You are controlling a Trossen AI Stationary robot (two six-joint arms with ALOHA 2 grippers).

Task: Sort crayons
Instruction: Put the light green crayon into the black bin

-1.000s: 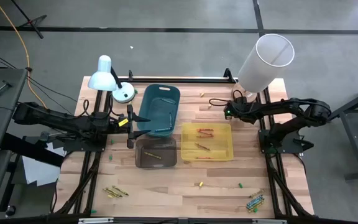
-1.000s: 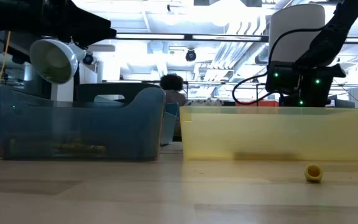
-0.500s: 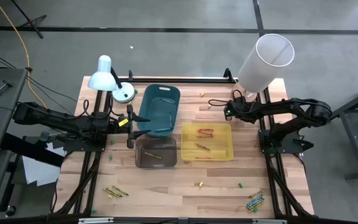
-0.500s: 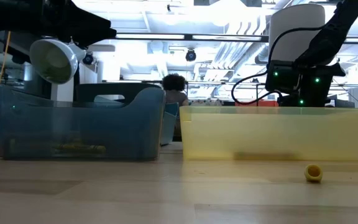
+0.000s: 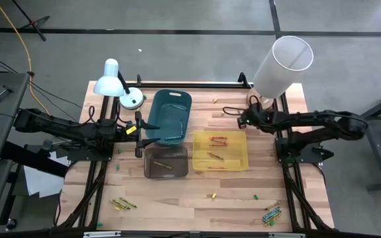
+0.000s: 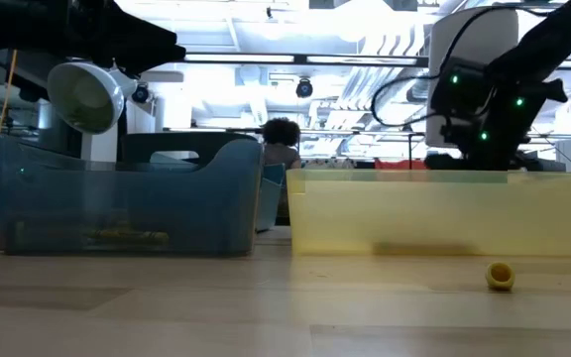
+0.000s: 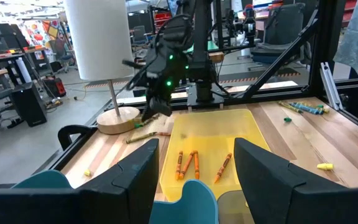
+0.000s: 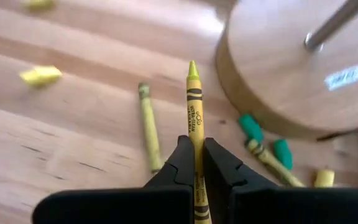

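Note:
My right gripper [image 8: 195, 142] is shut on a yellow crayon [image 8: 192, 99] above the far right of the table, next to the wooden lamp base [image 8: 291, 68]; it also shows in the high view [image 5: 241, 121]. Another yellow crayon [image 8: 148, 127] lies on the wood below it. My left gripper [image 7: 196, 149] is open and empty at the teal bin's left side [image 5: 137, 134]. Orange crayons [image 7: 191, 163] lie in the yellow bin [image 5: 243, 151]. A yellow crayon [image 5: 166, 164] lies in the dark bin [image 5: 152, 153]. My right gripper pinches the yellow crayon's rear half [image 8: 196, 155] between its two fingers. The crayon lies along the fingers, and its pointed end [image 8: 192, 67] sticks out past the fingertips. The fingers slant down from the table's right side. The crayon is clear of the table.
The teal bin [image 5: 177, 99] stands behind the dark bin. A white desk lamp [image 5: 114, 79] is at the far left, a white-shaded lamp [image 5: 282, 63] at the far right. Loose crayon piles lie near the front left [image 5: 123, 203] and front right [image 5: 272, 213]. Small bits [image 8: 39, 76] dot the wood.
My right gripper has risen from the table by the lamp base and has tipped, while its arm has stretched out lower along the table's right side. My left arm has kept still.

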